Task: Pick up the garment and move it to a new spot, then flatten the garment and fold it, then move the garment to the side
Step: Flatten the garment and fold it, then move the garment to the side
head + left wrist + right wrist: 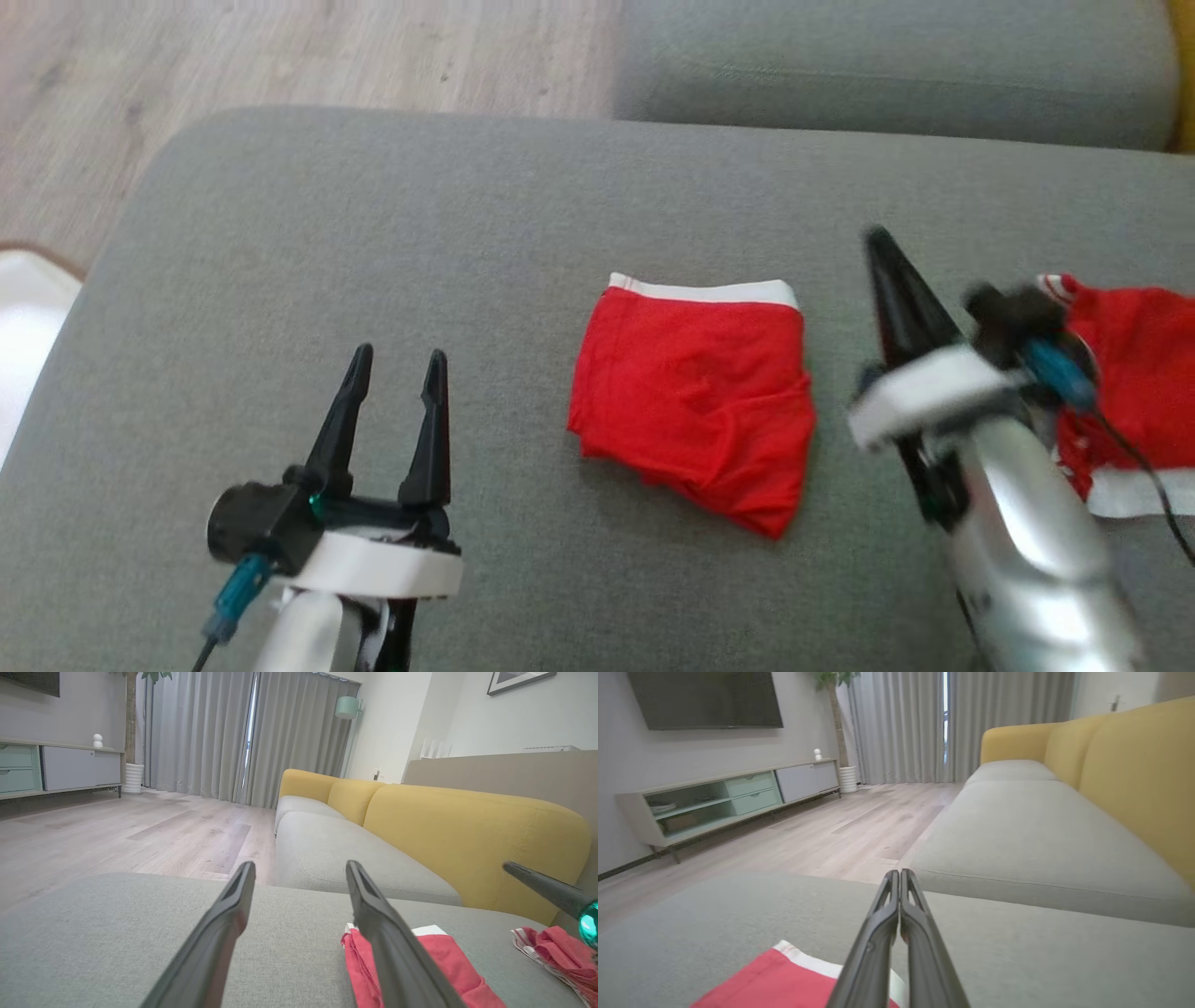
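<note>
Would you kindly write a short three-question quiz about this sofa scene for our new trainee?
1. True or false: the right gripper is shut and holds nothing.
2. Where does the folded red cloth garment with a white waistband lie? A: on the grey fabric sofa cushion, between the open left gripper and the right gripper. B: on the wooden floor. C: clamped in a gripper.
3. How many red garments lie on the cushion?
Key: 1 true. 2 A. 3 two: the folded one and a rumpled red-and-white garment to the right of the right gripper.
</note>
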Robot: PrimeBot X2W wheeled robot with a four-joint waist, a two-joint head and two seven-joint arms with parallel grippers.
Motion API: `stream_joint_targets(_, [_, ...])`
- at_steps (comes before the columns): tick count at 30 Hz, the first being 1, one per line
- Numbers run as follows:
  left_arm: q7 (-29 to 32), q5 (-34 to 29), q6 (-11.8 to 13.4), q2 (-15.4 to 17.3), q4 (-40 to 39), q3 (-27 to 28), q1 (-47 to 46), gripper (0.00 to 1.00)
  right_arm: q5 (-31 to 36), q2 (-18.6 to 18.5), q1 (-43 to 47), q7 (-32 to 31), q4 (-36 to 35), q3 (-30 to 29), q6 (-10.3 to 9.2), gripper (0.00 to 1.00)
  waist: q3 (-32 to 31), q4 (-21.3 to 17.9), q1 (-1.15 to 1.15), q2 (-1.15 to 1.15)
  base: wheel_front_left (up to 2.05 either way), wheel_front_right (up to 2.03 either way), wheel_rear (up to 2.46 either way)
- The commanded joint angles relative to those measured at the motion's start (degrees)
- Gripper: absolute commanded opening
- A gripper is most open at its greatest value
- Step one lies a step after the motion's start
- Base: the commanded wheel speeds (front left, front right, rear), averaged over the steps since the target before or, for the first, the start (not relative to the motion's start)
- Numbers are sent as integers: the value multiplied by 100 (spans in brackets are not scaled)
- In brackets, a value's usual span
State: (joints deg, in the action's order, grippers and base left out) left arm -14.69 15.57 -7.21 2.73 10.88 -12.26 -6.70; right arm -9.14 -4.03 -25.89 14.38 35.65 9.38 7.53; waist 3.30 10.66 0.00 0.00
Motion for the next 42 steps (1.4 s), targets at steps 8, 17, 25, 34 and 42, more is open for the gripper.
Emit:
stream_joint_targets(8, [-31, -71, 35, 15, -255, 348, 86, 100, 485, 110, 1421, 61, -1658, -958, -4, 0, -159, -214, 0, 0, 0, 0, 0])
stream_joint_targets(17, [-31, -88, 20, 15, -210, 400, 189, 100, 144, 114, 2085, 62, -2148, -942, -4, 0, -180, -329, 0, 0, 0, 0, 0])
stream_joint_targets(25, [-31, -94, 9, 15, -201, 370, 204, 100, 101, 114, 2108, 62, -2165, -834, -4, 0, -213, -359, 0, 0, 0, 0, 0])
stream_joint_targets(34, [-31, -109, -5, 15, -220, 316, 191, 100, 145, 114, 2044, 58, -1973, -761, -4, 100, -141, -330, 0, 0, 0, 0, 0])
stream_joint_targets(42, [-31, -87, -16, 15, -222, 191, 90, 100, 378, 115, 1711, -134, -1517, -644, -4, 100, 77, -160, 0, 0, 0, 0, 0])
